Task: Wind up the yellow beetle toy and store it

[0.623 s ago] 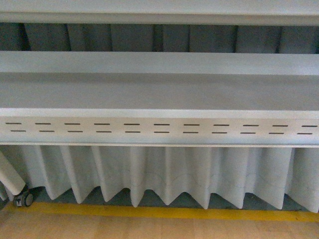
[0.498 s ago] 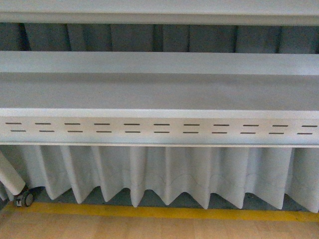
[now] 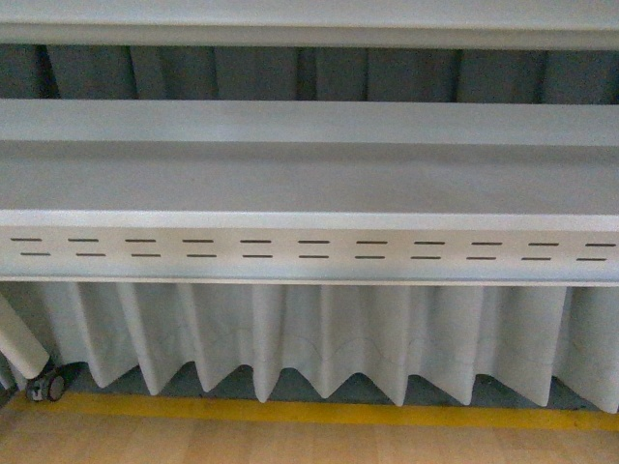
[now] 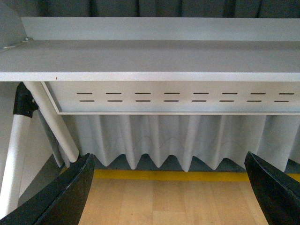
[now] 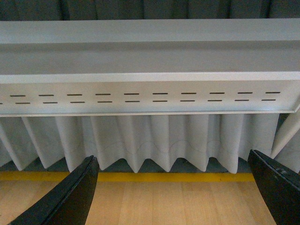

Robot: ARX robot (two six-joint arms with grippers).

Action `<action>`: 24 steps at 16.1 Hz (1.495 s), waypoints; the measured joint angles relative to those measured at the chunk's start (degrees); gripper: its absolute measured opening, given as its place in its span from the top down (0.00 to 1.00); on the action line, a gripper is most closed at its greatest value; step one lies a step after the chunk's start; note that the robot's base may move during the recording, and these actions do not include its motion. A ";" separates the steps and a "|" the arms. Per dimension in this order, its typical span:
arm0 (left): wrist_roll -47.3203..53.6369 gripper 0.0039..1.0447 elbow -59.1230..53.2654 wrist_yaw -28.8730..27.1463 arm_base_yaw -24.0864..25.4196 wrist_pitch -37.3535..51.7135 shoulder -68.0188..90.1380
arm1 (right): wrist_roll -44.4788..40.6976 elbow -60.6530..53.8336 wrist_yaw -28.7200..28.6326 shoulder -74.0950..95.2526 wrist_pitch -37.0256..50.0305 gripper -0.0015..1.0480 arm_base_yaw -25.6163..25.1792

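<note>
Three views, one moment. Front view: a grey desk (image 3: 309,179) spans the frame, with a slotted apron (image 3: 309,249) under its edge. A pleated white skirt (image 3: 319,338) hangs toward a yellow floor line (image 3: 319,414) at 6 o'clock, and a caster (image 3: 48,387) sits at 8 o'clock. Left wrist view: the left hand (image 4: 168,173) faces the desk, its black fingers (image 4: 65,197) spread wide with only wooden floor (image 4: 168,201) between them. Right wrist view: the right hand (image 5: 172,173) is likewise spread wide, gripping nothing. Where the yellow beetle toy lies cannot be told from these views.
</note>
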 joint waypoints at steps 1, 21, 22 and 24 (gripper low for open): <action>0.00 0.06 0.00 0.00 0.00 0.00 0.00 | 0.00 0.00 0.00 0.00 0.00 0.06 0.00; 0.00 0.06 0.00 0.00 0.00 -0.20 0.00 | 0.00 0.00 0.00 0.00 -0.17 0.06 0.00; 0.00 0.06 0.00 0.02 0.00 -0.11 0.00 | 0.00 0.00 0.00 -0.02 -0.15 0.06 0.00; 0.00 0.06 0.00 0.07 0.00 -0.11 0.00 | -0.02 0.00 0.02 -0.02 -0.11 0.06 0.00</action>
